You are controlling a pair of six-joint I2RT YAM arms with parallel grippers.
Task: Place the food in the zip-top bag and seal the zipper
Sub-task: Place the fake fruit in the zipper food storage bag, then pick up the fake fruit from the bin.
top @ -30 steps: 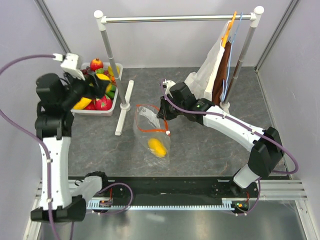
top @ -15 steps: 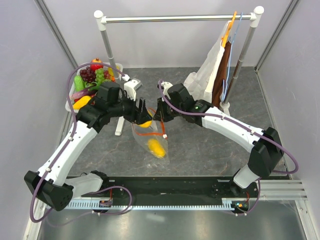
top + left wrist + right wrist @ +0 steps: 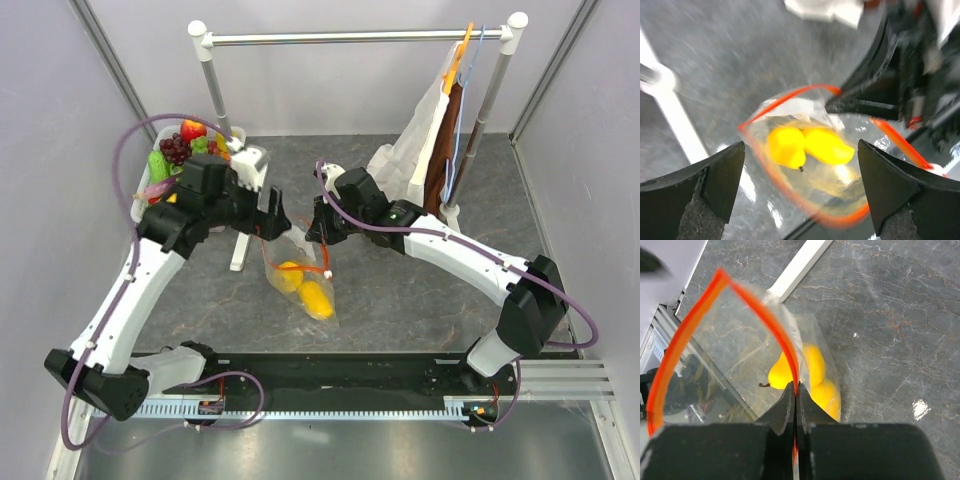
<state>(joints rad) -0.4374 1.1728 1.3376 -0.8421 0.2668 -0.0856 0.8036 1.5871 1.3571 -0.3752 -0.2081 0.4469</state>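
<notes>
Clear zip-top bag (image 3: 300, 283) lies mid-desk (image 3: 400, 300), mouth toward 12 o'clock, with two yellow food pieces (image 3: 807, 146) inside. Its zipper (image 3: 687, 332) rim is pinched by the right end effector (image 3: 796, 392), propping the mouth open; the left end effector (image 3: 272, 216) is spread and empty above it. The film looks thin, limp and slippery, so grip only the stiffer zipper strip. At 10 o'clock the remaining food (image 3: 185, 150) looks light, hard and roll-prone; pinch across the middle.

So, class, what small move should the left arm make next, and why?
Probably lift the left claw clear and swing to the remaining food: it hangs open and empty over the bag, two yellow fruits lie inside, and the right claw pinches the rim.
</notes>
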